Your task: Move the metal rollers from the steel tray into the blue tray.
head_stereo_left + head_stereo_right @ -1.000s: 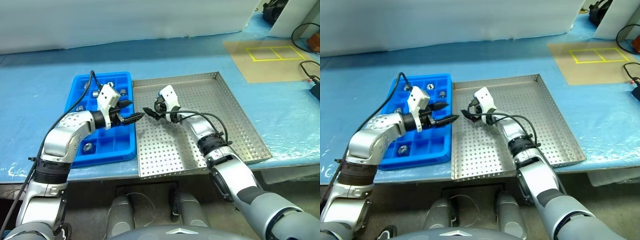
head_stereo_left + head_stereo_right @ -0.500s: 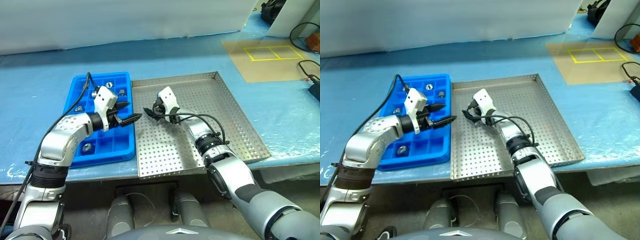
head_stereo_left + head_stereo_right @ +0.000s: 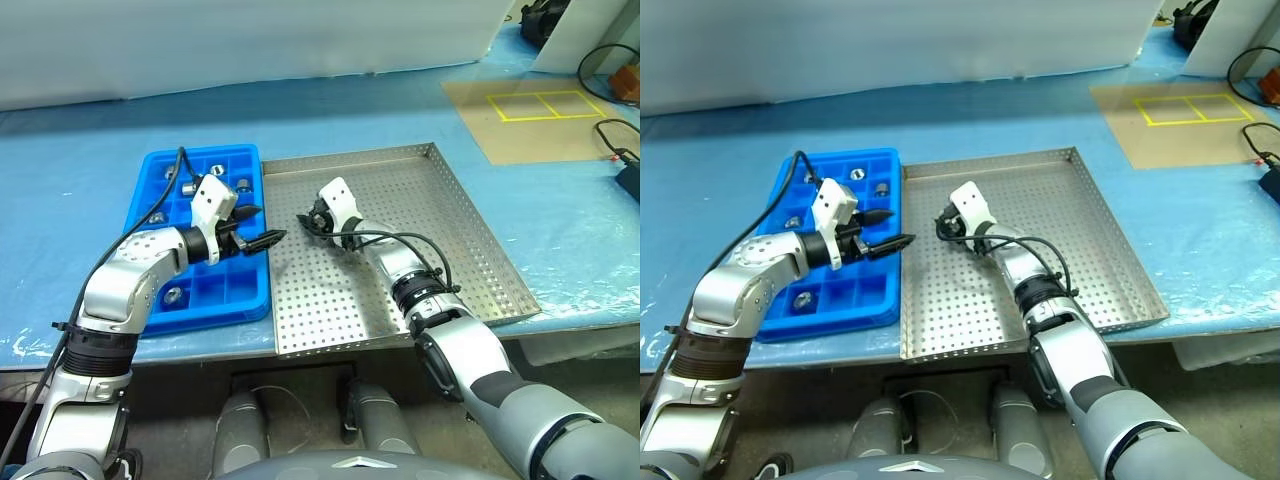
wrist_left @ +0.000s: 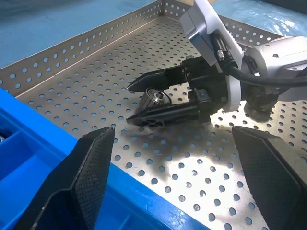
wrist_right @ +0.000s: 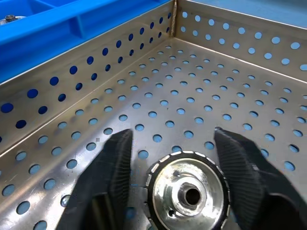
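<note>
Item 1, right claw (image 4: 144,103): two black fingers reaching low over the steel tray (image 3: 470,230), closing on either side of a single metal roller (image 4: 154,98). The roller sits between the fingers near their tips, close to the tray's blue-side wall. A gap still shows between finger and roller, so I judge this not yet a grasp. The low, near-level reach suits pinching a short cylinder by its flanks.

Item 2, that roller: short, thick, bright silver cylinder, central bore, finely ribbed outer rim seen in the right wrist view. Hard and slick, so a pinch off centre could let it squirt out.

Item 3, left claw (image 3: 262,226): released, fingers spread wide, nothing in it, hovering over the edge of the blue tray (image 3: 155,165) nearest the steel one and pointing towards the right claw. It looks placed there to wait or receive.

Item 4, steel tray: square, dull silver sheet, floor and low rim punched with regular small holes. No other loose rollers are visible on its floor.

Item 5, blue tray: glossy plastic, gridded into small square compartments. Several deposited rollers (image 3: 177,294) lie one to a cell.

Item 6, tabletop (image 3: 80,160): covered in wrinkled blue film, both trays side by side, touching or nearly so.
</note>
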